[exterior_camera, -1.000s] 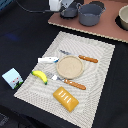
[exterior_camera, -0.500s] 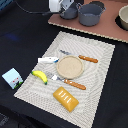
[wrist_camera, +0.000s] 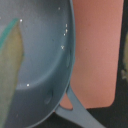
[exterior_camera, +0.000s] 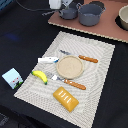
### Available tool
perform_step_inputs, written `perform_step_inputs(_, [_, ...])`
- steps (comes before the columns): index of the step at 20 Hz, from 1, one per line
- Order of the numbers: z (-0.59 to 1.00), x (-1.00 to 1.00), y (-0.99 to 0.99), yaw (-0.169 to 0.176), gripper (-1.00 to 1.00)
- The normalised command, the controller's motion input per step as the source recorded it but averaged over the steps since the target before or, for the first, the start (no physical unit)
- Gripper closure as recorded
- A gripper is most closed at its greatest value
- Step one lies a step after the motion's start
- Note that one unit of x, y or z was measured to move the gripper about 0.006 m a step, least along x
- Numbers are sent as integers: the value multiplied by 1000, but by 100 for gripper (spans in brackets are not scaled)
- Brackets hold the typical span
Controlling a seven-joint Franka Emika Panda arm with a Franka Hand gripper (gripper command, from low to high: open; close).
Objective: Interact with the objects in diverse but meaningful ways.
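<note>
Banana [exterior_camera: 40, 76] pointing inward from placemat [exterior_camera: 100, 70] edge

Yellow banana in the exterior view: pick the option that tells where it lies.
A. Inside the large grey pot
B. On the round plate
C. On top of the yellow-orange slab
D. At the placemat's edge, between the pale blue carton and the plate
D: the yellow banana lies at the edge of the placemat, with the pale blue carton off the mat on one side and the round plate on the other.

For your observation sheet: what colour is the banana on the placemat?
Yellow; the banana shows best in the exterior view.
</note>
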Motion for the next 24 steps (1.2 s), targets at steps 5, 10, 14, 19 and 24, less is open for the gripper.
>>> perform_step_inputs(5, [530, 293, -810, 0, -100])
perform_step_inputs(10, [327, 253, -758, 0, -100])
perform_step_inputs(14, [202, 174, -769, 0, -100])
perform_step_inputs(19, [91, 144, -766, 0, -100])
perform_step_inputs(24, [9, 151, -744, 0, -100])
